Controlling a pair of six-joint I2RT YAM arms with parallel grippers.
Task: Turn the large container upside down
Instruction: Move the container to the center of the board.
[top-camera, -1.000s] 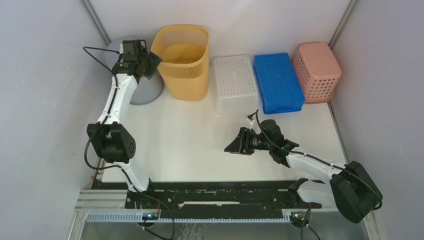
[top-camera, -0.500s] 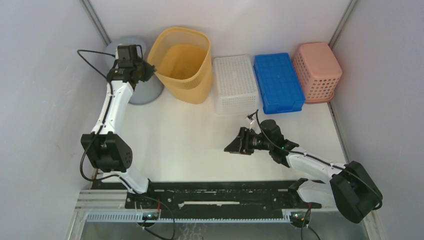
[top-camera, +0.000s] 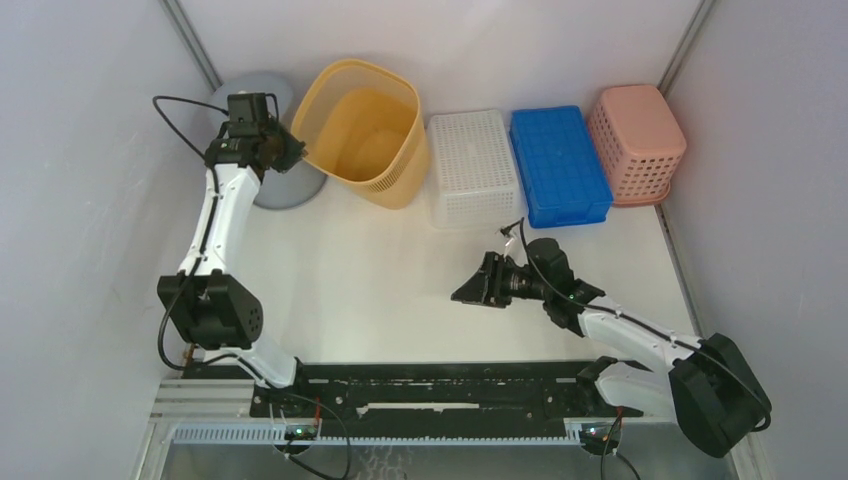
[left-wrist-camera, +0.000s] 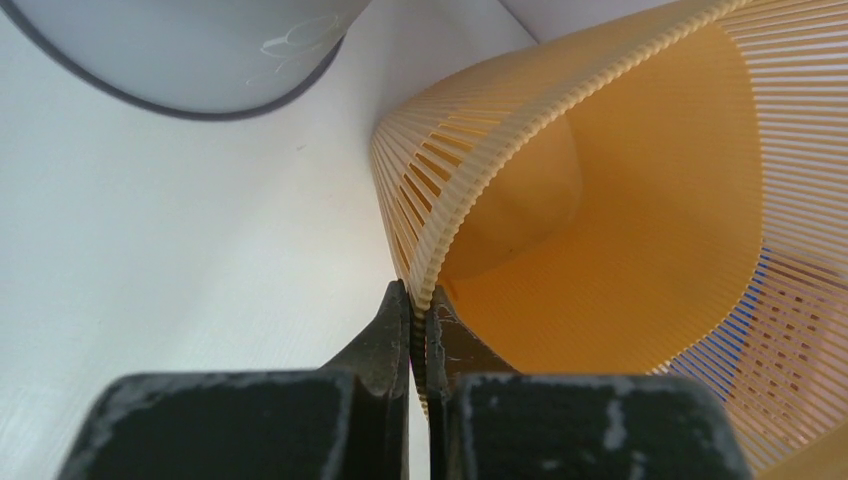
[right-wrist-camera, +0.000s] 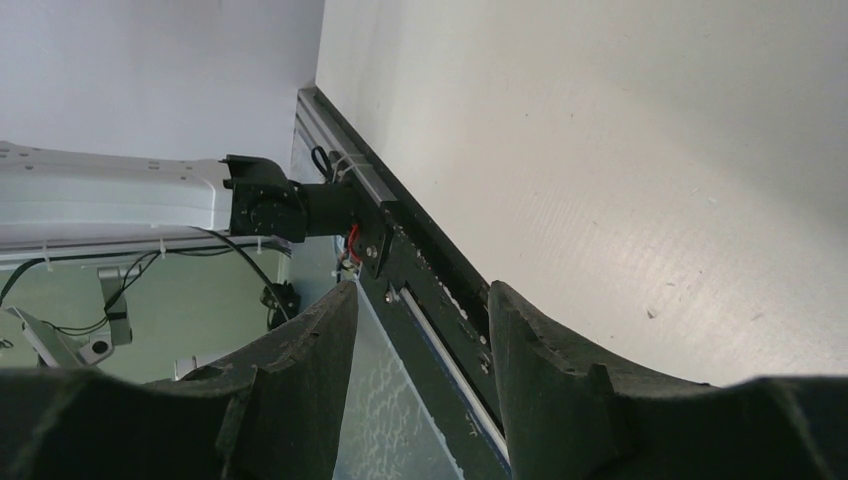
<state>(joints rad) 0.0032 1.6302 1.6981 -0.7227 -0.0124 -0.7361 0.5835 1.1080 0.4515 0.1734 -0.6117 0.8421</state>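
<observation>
The large container (top-camera: 368, 132) is a tall orange slatted bin at the back of the table, tilted with its mouth leaning left and up. My left gripper (top-camera: 290, 148) is shut on its left rim. In the left wrist view the ribbed rim (left-wrist-camera: 440, 250) of the container runs down between the two black fingers (left-wrist-camera: 388, 335), pinched tight at my left gripper (left-wrist-camera: 420, 315). My right gripper (top-camera: 468, 293) hovers open over the middle of the table, far from the bin; in its wrist view my right gripper (right-wrist-camera: 422, 300) has nothing between its fingers.
A grey upturned bowl (top-camera: 275, 185) sits just left of the bin, under the left arm. To the bin's right stand a white perforated basket (top-camera: 468, 166), a blue crate (top-camera: 557, 164) and a pink basket (top-camera: 636, 142). Walls close in left, back and right.
My left gripper closed on the bin's left rim. The right arm barely shifted.
</observation>
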